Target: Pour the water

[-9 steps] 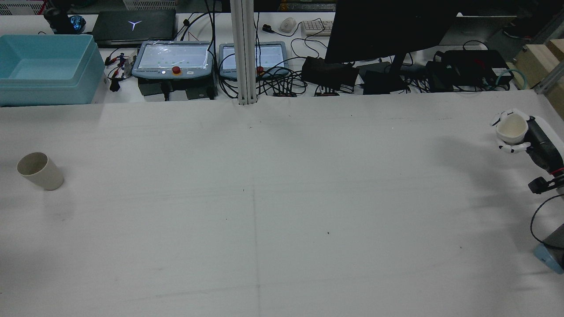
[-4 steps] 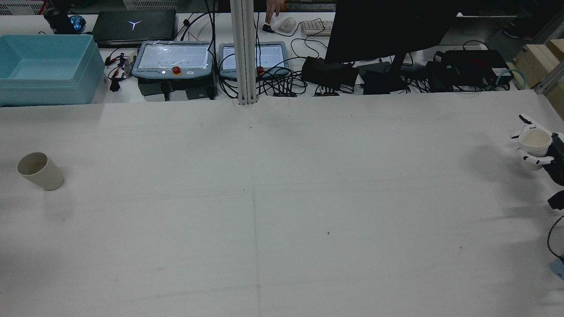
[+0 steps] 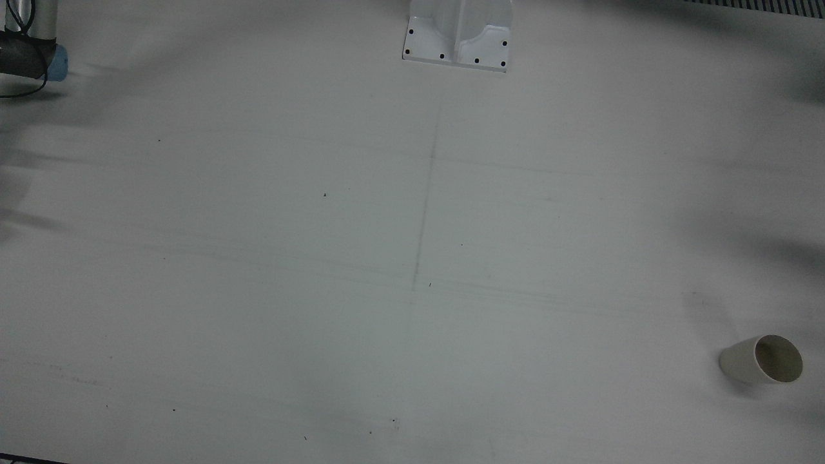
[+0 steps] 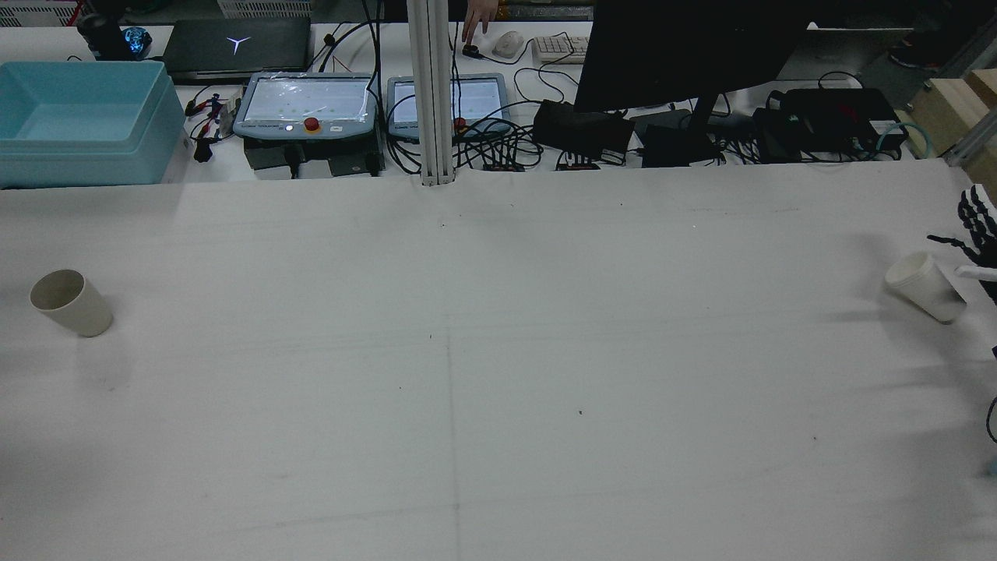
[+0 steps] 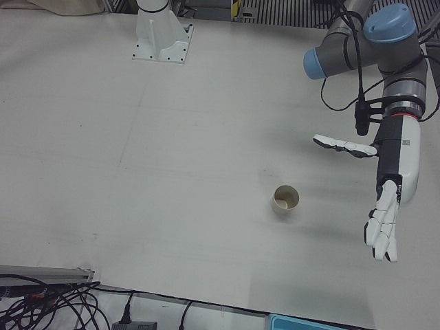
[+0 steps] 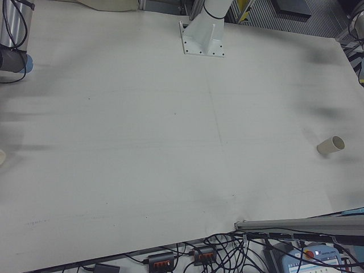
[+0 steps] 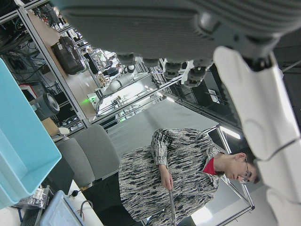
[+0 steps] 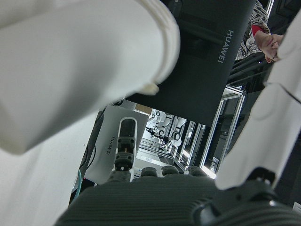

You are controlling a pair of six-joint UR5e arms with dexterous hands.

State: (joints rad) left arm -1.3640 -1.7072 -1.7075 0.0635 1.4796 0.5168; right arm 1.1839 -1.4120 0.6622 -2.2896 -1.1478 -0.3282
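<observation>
A beige cup [image 4: 70, 302] stands upright near the table's left edge; it also shows as the cup [image 5: 286, 200] and the cup [image 3: 764, 361]. A white cup [image 4: 924, 287] rests on the table at the far right, its mouth leaning left. My right hand [image 4: 980, 234] is just right of it at the view's edge, open with fingers spread; I cannot tell if a fingertip touches it. In the right hand view the white cup [image 8: 80, 61] fills the upper left. My left hand [image 5: 385, 199] hangs open above the table, off to one side of the beige cup.
Behind the table's far edge are a light blue bin [image 4: 78, 117], two teach pendants [image 4: 308, 105], a monitor, boxes and cables. A post [image 4: 432, 93] rises at the middle back. A person's hand [image 4: 475, 19] reaches near a mouse. A pedestal [image 3: 459, 32] stands midway along the table's near edge.
My right hand moved right with the white cup, then let it go; the cup now rests on the table. A person's hand appeared at the back.
</observation>
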